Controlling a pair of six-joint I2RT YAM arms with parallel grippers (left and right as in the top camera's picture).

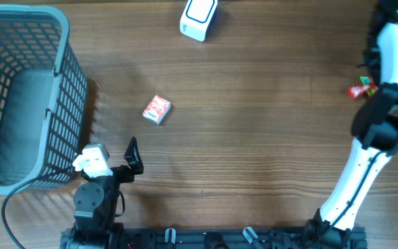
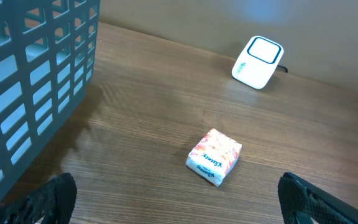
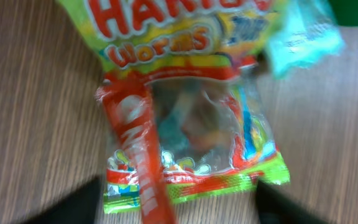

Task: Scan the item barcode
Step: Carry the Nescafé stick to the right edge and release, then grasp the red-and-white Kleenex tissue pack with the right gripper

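A Haribo Worms bag [image 3: 185,118] fills the blurred right wrist view, lying flat on the wood with a red stick packet [image 3: 138,149] across its left half. My right gripper [image 3: 179,214] is open, its dark fingers wide apart at either side of the bag's near edge. From overhead only red and green candy packets [image 1: 360,88] show beside the right arm. A small Kleenex tissue pack [image 2: 214,157] lies ahead of my left gripper [image 2: 179,202], which is open and empty. The white barcode scanner [image 1: 199,17] sits at the far edge.
A grey plastic basket [image 1: 64,83] stands at the left, close beside the left arm. A teal packet [image 3: 306,34] lies next to the Haribo bag. The scanner [image 2: 258,62] also shows far ahead in the left wrist view.
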